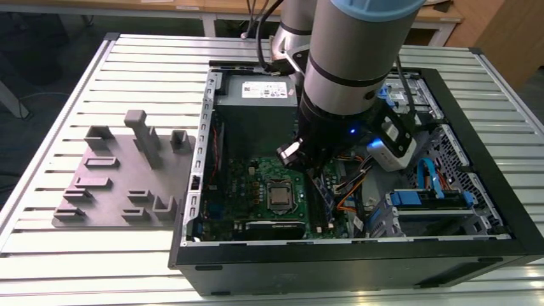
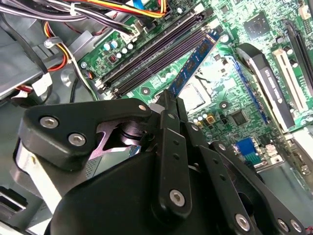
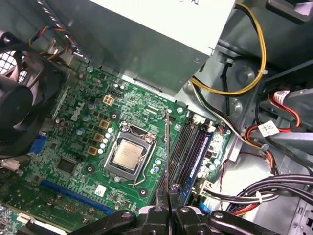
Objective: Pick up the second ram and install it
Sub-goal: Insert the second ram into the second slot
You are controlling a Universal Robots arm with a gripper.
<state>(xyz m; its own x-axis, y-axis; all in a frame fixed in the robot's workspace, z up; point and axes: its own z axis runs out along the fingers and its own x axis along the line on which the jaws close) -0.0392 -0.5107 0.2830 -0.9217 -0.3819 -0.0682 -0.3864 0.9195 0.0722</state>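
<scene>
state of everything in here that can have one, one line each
gripper: jaws shut on the second ram
second ram: held on edge above the motherboard, not seated in a slot
computer case: lying flat, side open
CPU socket: chip in place, no cooler over it

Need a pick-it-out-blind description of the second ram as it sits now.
Inside the open PC case, find the CPU socket on the green motherboard and the long dark memory slots beside it. The second ram is the slim bluish-green board with black chips, on edge between them, pinched in the gripper. The slots are fixed to the motherboard; it is a thin strip sticking out from the gripper.
</scene>
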